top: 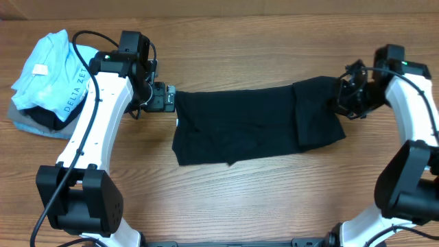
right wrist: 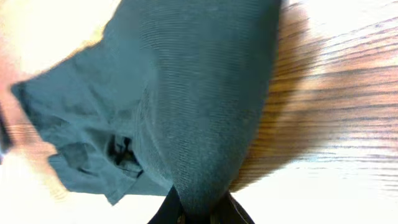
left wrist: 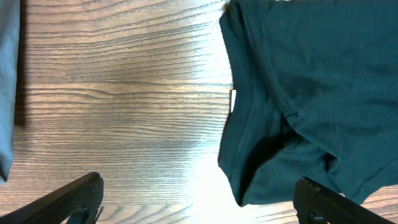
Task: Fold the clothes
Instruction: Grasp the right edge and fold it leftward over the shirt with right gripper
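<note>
Black T-shirt [top: 247,127] lies mid-bench [top: 240,206] overhead, long axis running left to right, its right end doubled over. My right claw [top: 343,96] is clenched on that end.

Left wrist: the left claw [left wrist: 202,208] is spread wide and grasps nothing. The tagged edge faces it.

Right wrist: cloth bunches at the pinch. I judge a shallow hold could slip mid-lift, or drag the fold askew.

T-shirt [top: 240,127]: you see it lying across the middle of the table [top: 240,199], its right end folded back on top.
Left gripper [top: 171,101]: just beside the T-shirt's left edge.
Right gripper [top: 341,96]: at the T-shirt's right end, pinching the cloth.
Pile: far left, you see the lettered shirt [top: 51,68] on the folded garment [top: 27,123].
</note>
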Controlling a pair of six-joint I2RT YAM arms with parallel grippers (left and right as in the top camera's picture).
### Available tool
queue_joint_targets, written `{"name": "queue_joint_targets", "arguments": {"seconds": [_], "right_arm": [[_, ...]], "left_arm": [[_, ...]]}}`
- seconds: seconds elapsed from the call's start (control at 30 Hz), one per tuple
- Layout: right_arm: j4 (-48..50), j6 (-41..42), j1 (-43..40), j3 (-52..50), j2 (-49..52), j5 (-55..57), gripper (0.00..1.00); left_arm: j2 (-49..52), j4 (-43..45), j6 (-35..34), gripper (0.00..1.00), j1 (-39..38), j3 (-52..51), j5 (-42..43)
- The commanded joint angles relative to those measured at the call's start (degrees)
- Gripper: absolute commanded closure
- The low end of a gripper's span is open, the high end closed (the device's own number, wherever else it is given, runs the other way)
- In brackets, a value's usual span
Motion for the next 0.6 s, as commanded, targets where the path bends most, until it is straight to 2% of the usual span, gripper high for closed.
{"name": "queue_joint_targets", "arguments": {"seconds": [0.0, 0.1, 0.17, 0.57], "right_arm": [[0.7, 5.6, 6.7, 0.9, -0.8, 13.5, 0.96], [2.4, 11.6, 11.2, 0.9, -0.8, 26.9, 0.96], [3.4, 14.1, 13.3, 0.9, -0.8, 31.8, 0.96], [4.5, 15.3, 24.7, 0.2, -0.8, 32.5, 0.96]], "left_arm": [[0.2, 0.0, 0.9, 0.00, 0.2, 1.0, 0.5], [0.2, 0.0, 0.9, 0.00, 0.2, 1.0, 0.5], [0.2, 0.0, 0.9, 0.00, 0.2, 1.0, 0.5], [0.2, 0.0, 0.9, 0.00, 0.2, 1.0, 0.5]]}}
